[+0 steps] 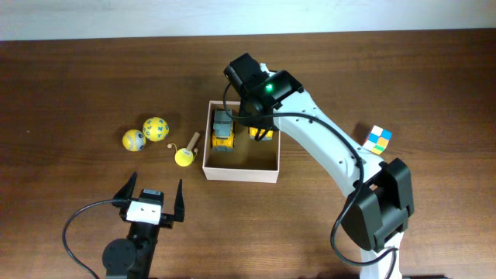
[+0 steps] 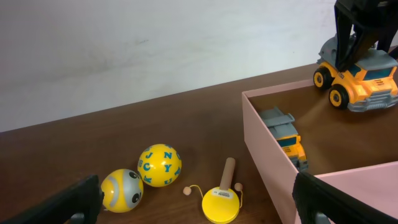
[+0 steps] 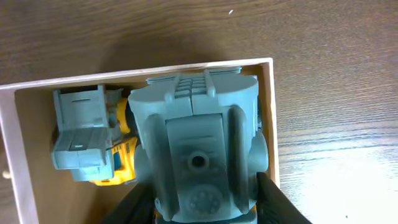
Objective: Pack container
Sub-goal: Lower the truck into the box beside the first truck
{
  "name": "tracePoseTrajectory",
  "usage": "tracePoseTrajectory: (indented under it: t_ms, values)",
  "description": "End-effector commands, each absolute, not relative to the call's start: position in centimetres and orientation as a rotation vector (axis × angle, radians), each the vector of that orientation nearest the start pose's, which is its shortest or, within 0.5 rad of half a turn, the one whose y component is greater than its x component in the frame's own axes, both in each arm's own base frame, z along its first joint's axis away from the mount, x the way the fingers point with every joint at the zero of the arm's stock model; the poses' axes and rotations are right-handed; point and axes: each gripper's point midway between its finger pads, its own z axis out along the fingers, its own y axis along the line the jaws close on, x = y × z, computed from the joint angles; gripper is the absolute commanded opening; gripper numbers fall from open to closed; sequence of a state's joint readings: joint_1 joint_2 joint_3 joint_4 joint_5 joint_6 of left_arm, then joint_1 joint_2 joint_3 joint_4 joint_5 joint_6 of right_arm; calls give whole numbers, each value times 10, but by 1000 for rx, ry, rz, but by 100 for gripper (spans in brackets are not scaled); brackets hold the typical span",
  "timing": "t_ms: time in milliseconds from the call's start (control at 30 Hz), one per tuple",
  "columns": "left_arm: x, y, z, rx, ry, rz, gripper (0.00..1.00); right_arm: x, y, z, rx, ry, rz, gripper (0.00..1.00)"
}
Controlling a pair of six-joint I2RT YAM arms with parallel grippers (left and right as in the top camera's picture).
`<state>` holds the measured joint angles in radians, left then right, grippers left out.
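The container is a square shallow box with white walls and a tan inside, at mid table. A yellow and grey toy truck lies in its far left part. My right gripper is shut on a second yellow and grey truck at the box's far right corner, held up off the box floor. The first truck also shows in the right wrist view. My left gripper is open and empty near the front edge, left of the box. In the left wrist view the first truck shows inside the box and the second held up in my right gripper.
Two yellow balls and a yellow drum toy with a wooden handle lie left of the box. They also show in the left wrist view. A colour cube lies to the right.
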<state>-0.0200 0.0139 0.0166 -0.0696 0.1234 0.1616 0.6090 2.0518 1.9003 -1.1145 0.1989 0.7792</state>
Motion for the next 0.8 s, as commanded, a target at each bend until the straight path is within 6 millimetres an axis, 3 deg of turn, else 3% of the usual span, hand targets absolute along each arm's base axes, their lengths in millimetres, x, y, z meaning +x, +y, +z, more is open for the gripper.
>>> tracePoseTrajectory:
  t_ms: [0, 433, 767]
  values:
    - [245, -25, 159, 247, 1619, 23, 99, 407, 237, 141, 299, 2735, 19, 37]
    - [245, -25, 159, 247, 1619, 23, 99, 406, 235, 106, 291, 2799, -64, 37]
    - [245, -25, 160, 247, 1618, 23, 99, 409, 233, 106, 293, 2782, -81, 38]
